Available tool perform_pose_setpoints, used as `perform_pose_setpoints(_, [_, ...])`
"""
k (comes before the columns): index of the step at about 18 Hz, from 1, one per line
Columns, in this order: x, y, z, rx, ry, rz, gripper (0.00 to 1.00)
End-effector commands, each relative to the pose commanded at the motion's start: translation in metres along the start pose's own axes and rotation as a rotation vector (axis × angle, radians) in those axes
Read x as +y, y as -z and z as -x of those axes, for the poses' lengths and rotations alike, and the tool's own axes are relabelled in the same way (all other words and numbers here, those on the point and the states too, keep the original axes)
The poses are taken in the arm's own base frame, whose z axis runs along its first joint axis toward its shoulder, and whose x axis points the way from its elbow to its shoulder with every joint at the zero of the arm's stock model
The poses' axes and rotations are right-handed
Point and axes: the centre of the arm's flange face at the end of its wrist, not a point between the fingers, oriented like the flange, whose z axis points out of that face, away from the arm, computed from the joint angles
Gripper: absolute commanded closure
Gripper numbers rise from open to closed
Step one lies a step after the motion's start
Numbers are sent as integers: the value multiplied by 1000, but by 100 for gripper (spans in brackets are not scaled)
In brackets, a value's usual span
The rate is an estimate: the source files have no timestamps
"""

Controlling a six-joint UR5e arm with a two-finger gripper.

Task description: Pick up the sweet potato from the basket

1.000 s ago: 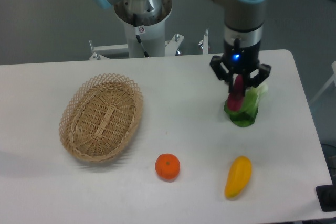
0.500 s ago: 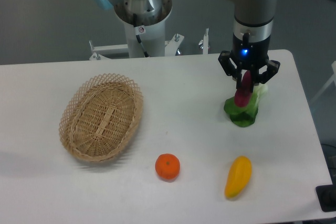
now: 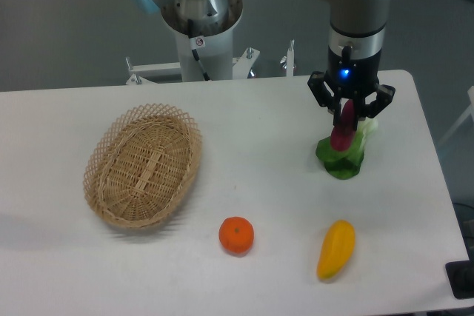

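Observation:
My gripper (image 3: pixel 346 118) hangs over the right side of the table, shut on the sweet potato (image 3: pixel 343 130), a slim reddish-purple root held nearly upright between the fingers, above the table. The wicker basket (image 3: pixel 142 164) lies at the left of the table, tan and oval, with nothing in it. The gripper is far to the right of the basket.
A green leafy vegetable (image 3: pixel 348 155) lies on the table right under and behind the held root. A round orange (image 3: pixel 236 234) sits front centre. A yellow elongated fruit (image 3: pixel 336 249) lies front right. The robot base (image 3: pixel 201 12) stands behind the table.
The gripper with the sweet potato moved a little right and up between one second ago and half a second ago. Since then nothing has moved.

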Motion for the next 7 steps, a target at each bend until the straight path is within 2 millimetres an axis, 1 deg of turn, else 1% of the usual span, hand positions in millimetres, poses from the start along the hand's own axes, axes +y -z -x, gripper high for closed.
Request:
perform_pose_setpoints(3, [-1, 2, 0, -4, -3, -2, 75])
perform_pose_setpoints(7, [-2, 0, 0, -1, -6, -1, 75])
